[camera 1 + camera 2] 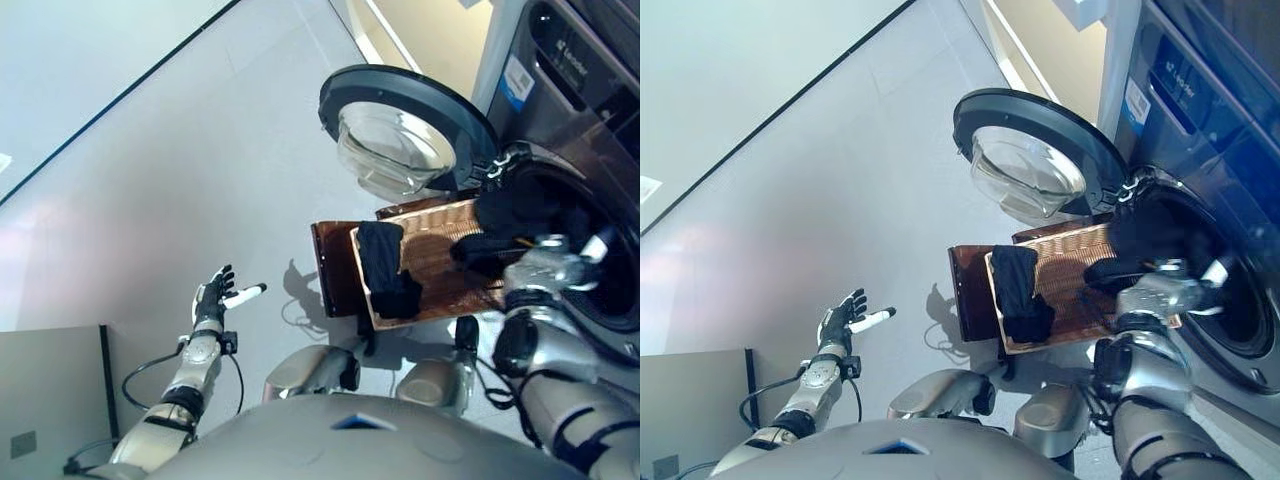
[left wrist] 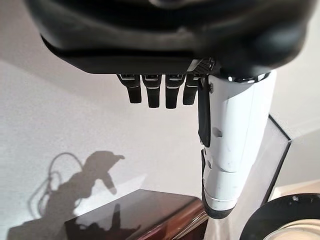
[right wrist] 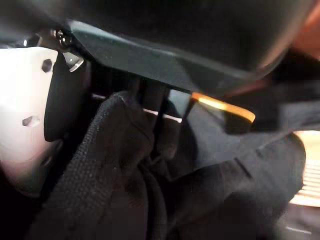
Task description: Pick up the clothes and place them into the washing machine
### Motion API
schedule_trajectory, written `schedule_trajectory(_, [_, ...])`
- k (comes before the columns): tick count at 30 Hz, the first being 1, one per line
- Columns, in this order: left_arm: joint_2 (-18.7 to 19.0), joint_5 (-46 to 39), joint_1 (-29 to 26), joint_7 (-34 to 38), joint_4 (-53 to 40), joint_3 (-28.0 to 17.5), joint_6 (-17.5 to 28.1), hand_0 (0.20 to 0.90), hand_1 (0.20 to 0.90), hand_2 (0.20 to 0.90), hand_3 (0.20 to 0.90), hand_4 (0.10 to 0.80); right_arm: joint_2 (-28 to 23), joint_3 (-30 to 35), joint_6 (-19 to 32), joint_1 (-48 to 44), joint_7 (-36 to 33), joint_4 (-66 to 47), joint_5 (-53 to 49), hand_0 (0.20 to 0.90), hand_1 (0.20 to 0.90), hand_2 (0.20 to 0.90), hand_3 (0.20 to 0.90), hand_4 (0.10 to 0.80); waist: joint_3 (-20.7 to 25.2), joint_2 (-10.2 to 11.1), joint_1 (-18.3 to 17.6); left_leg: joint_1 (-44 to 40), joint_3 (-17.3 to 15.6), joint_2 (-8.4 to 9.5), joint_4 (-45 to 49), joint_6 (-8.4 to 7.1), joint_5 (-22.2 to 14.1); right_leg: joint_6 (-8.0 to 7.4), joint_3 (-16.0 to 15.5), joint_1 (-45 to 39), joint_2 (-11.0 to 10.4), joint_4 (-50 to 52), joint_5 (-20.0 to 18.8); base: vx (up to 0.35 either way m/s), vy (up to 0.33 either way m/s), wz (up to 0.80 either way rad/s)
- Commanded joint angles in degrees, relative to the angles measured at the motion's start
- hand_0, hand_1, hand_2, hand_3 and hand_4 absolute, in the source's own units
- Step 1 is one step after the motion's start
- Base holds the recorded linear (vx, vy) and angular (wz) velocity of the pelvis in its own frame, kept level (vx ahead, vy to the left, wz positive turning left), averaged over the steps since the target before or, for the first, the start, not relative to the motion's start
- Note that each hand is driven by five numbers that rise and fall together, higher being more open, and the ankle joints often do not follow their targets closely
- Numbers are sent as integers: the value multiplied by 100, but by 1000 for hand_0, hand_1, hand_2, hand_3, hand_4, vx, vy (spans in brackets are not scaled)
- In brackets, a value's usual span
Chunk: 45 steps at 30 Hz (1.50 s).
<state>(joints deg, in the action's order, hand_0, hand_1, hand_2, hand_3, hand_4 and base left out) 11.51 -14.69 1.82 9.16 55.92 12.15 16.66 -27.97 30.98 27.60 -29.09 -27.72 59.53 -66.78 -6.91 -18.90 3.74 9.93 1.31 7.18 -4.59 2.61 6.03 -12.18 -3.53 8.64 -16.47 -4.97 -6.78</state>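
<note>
Right hand (image 1: 545, 268) at 3 o'clock, fingers closed round black cloth (image 3: 120, 165), lifting it toward washer (image 1: 590, 150) drum. Second garment (image 1: 385, 270) waiting on tray (image 1: 440, 290). Left hand (image 1: 213, 297) at 8 o'clock, released, clear.

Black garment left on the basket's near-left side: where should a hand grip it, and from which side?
Probably at the bunched lower end of the black garment, from above. It drapes flat along the basket, so the heaped folds near that edge give fingers most to pinch. The left hand is open and free.
</note>
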Motion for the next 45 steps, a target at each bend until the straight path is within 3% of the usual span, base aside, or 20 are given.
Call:
schedule_trajectory(1, [127,-186,-280,79,164,16,415,900,900,900,900,800,-1238,62,787,-520,-309,-574,996,200,200,200,200,300,307,-41,17,-178,162,19,-41,-439,-469,150,236,278,-103,409,91,1,-16,-6])
schedule_trajectory(8, [69,-275,-266,52,194,21,413,900,900,900,900,800,-1730,-197,796,-731,-359,-673,1242,200,200,200,200,300,297,-73,-17,-171,69,-101,-41,-490,-428,204,316,312,4,415,120,-5,-41,-8])
schedule_trajectory(9, [72,-267,-255,48,160,30,417,900,900,900,900,800,-1736,-236,717,-706,-273,-607,1222,678,678,678,678,641,294,-59,-22,-176,61,-134,-41,-501,-423,219,316,308,34,418,131,-8,-44,-7])
schedule_trajectory(10, [78,-249,-259,54,175,27,412,900,900,900,900,800,-1688,-287,680,-685,-188,-542,1158,900,900,900,900,800,292,-47,-27,-183,56,-155,-41,-507,-421,230,319,307,61,422,137,-8,-62,-8])
schedule_trajectory(14, [87,-195,-318,24,305,8,369,900,900,900,900,800,-1419,-451,342,-546,434,226,657,900,900,900,900,800,304,76,-19,-242,40,-258,-41,-536,-417,282,302,221,173,412,176,7,-82,-6])
schedule_trajectory(20, [116,-77,-485,-11,588,-133,222,900,900,900,900,800,-406,-945,-255,-193,924,1138,493,900,900,900,900,800,268,388,-26,-355,37,-422,-41,-586,-404,345,240,55,344,370,211,-6,-61,-5])
schedule_trajectory(23, [186,30,-534,-33,675,-234,154,900,900,900,900,800,291,-1278,-564,94,1151,1377,615,900,900,900,900,800,239,680,16,-442,50,-529,-41,-613,-404,378,166,-67,449,332,231,13,-85,1])
schedule_trajectory(26, [212,59,-518,-46,714,-253,152,900,900,900,900,800,494,-1358,-600,133,1206,1404,599,900,900,900,900,800,245,772,18,-471,68,-548,-41,-622,-408,386,147,-122,469,301,225,22,-48,-5])
schedule_trajectory(28, [277,114,-526,-88,753,-310,115,900,900,900,900,800,842,-1653,-824,254,1371,1518,807,900,900,900,900,800,259,1048,107,-512,105,-613,-41,-635,-421,393,72,-209,520,258,198,35,-89,7])
schedule_trajectory(31, [333,181,-534,-135,773,-361,89,900,900,900,900,800,1033,-1830,-1005,354,1512,1604,962,900,900,900,900,800,266,1191,133,-547,133,-637,-41,-640,-429,397,45,-260,549,234,188,26,-38,10])
schedule_trajectory(38, [498,349,-529,-281,878,-492,-5,900,900,900,900,800,1416,-2623,-1387,529,1747,1624,1899,900,900,900,900,800,331,1634,267,-619,211,-726,-41,-651,-442,413,-40,-392,641,168,142,50,-33,6])
schedule_trajectory(41, [645,413,-516,-320,928,-602,-39,900,900,900,900,800,1505,-3369,-1601,577,1707,1380,3265,900,900,900,900,800,339,1875,312,-598,242,-773,-41,-662,-418,408,-77,-397,688,140,96,42,-33,6])
schedule_trajectory(45, [743,474,-490,-340,952,-694,-52,900,900,900,900,800,1495,-3893,-1683,585,1747,1056,4030,900,900,900,900,800,315,2038,325,-578,265,-803,-41,-663,-400,407,-77,-387,727,137,73,19,-36,4])
